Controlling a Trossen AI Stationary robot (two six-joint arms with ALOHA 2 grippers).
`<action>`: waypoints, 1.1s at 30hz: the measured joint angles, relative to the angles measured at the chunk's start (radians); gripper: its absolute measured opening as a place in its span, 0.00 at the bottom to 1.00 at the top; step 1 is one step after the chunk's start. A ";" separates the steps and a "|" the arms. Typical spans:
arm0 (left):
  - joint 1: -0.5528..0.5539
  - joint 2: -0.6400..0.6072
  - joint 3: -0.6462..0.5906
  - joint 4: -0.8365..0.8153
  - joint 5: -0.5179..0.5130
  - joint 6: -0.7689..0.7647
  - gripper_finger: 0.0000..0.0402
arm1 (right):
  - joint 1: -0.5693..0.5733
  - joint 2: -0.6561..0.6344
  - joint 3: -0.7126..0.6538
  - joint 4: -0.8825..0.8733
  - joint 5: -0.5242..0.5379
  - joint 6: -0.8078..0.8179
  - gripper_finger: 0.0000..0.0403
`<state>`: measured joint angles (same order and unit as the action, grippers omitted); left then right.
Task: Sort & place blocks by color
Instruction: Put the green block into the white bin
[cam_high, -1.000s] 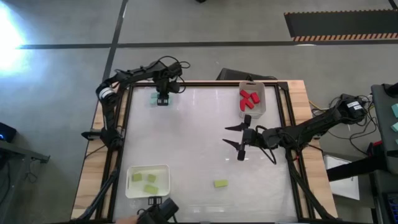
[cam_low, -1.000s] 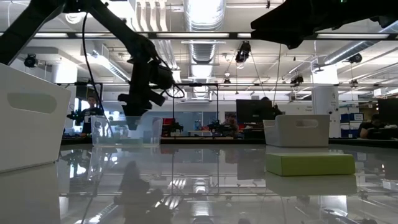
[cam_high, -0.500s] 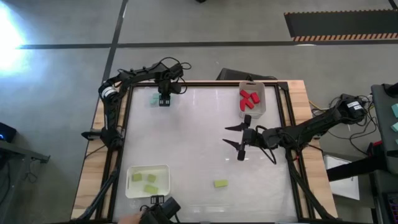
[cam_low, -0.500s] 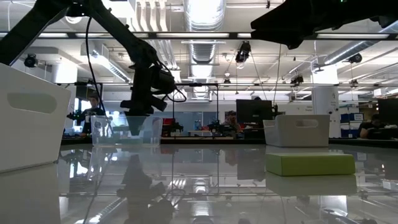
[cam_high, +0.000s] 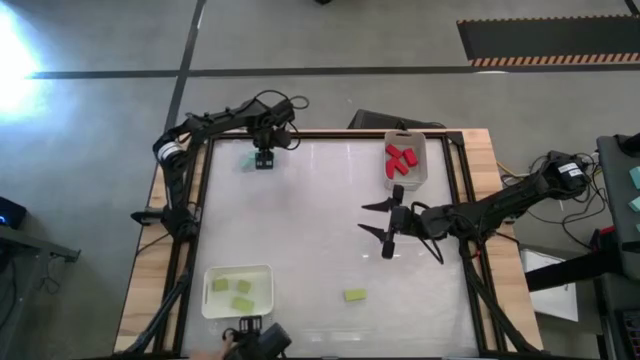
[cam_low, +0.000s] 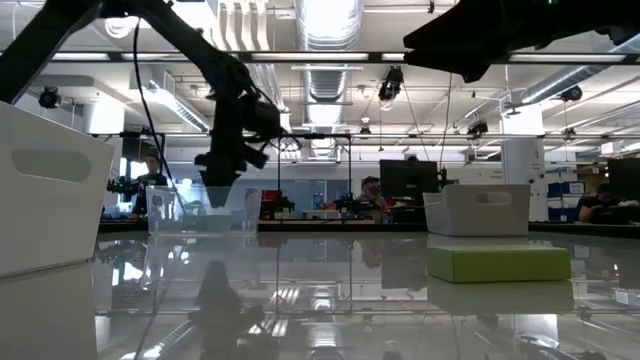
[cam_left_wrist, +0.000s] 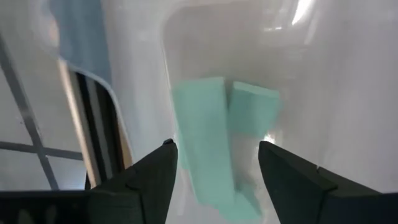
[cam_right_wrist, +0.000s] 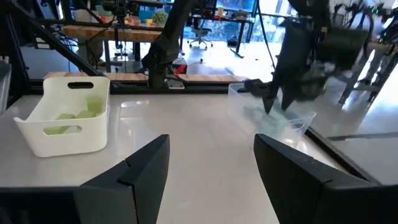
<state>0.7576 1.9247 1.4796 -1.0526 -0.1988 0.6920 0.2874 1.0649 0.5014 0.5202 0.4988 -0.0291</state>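
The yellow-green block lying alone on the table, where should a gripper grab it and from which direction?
Probably from straight above, closing across its short sides. The yellow-green block lies flat and alone on the table, nothing beside it, and the open right gripper is nearest.

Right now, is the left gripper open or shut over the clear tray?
Open. The left gripper has its fingers spread and empty above the teal blocks, which lie in the clear tray.
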 joint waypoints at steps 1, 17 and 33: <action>-0.008 -0.017 0.000 -0.008 0.001 -0.017 0.52 | 0.000 0.000 0.000 -0.008 -0.001 0.012 0.56; -0.462 -0.515 -0.128 0.209 0.012 -0.464 0.53 | 0.053 0.115 0.127 -0.390 -0.147 0.166 0.56; -0.990 -0.738 -0.600 1.241 -0.102 -0.608 0.53 | 0.257 0.385 0.457 -0.885 -0.298 0.397 0.56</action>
<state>-0.2328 1.1869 0.8791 0.1880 -0.3011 0.0838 0.5443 1.4496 0.9583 -0.3653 0.2006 0.3675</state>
